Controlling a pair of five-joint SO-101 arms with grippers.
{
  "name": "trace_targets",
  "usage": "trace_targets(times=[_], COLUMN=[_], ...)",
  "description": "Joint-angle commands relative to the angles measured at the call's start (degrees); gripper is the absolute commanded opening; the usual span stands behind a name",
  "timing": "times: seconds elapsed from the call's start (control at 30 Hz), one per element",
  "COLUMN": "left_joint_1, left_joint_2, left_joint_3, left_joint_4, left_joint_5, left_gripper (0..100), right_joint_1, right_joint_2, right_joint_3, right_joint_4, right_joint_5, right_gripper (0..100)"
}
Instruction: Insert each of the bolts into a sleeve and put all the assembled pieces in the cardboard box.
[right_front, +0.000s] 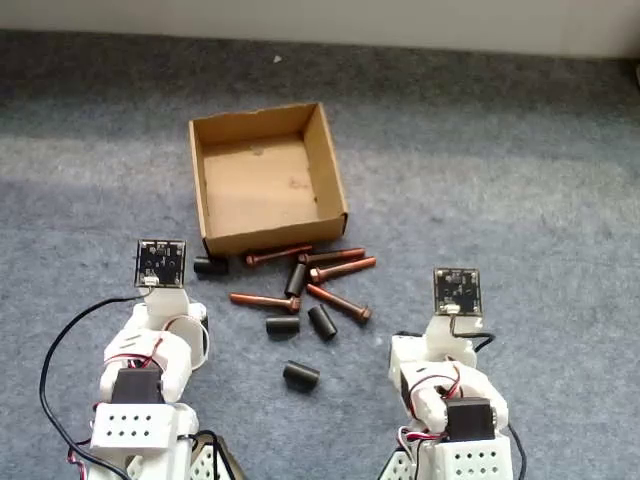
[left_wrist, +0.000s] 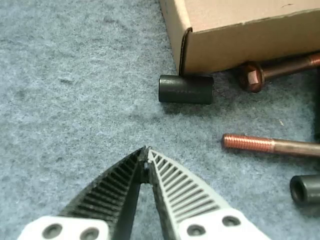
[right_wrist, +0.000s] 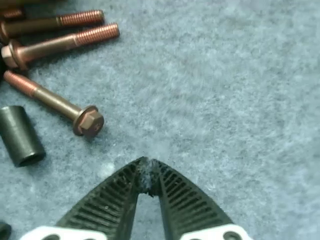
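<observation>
Start state: left gripper and right gripper are closed, holding nothing. Best approach: open fully, take the near bolt mid-shank and the sleeve across its barrel.

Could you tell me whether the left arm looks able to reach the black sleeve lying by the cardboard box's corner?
Probably yes: bare grey carpet lies between the left end effector and the short black cylindrical sleeve, though the brown cardboard box wall sits close beside it.
</observation>
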Motion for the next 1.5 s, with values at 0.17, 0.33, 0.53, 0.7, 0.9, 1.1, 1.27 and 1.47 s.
trace_targets(times=[0.17,0.33,0.53,0.7,0.9,1.1,1.27,1.47], left_joint_1=[-9.1,-9.5,-9.4,-9.4,-9.7,-9.8,-9.8,-9.8], left_joint_2=[-0.5,-0.5,-0.5,-0.5,-0.4,-0.4,-0.4,-0.4], left_joint_3=[-6.8,-5.2,-4.8,-4.7,-4.7,-5.2,-5.1,-5.1], left_joint_4=[0.0,0.3,0.3,0.4,1.2,3.0,3.0,2.9], left_joint_5=[-4.1,-15.8,-17.3,-17.4,-17.1,-17.0,-17.0,-17.1], left_gripper=[0,0,0,0,13,15,15,15], right_joint_1=[4.1,1.5,-5.4,-15.7,-24.4,-32.2,-33.6,-33.6], right_joint_2=[-0.8,1.2,22.5,45.1,62.8,76.0,83.8,89.8], right_joint_3=[-1.5,-13.0,-36.2,-49.5,-56.5,-57.1,-57.1,-56.9], right_joint_4=[-13.0,-8.3,1.9,9.3,7.3,0.5,-4.6,-9.4], right_joint_5=[18.2,18.5,18.4,18.3,14.2,7.8,6.9,7.2], right_gripper=[13.3,16.5,16.5,16.2,16.2,16.2,16.2,16.2])
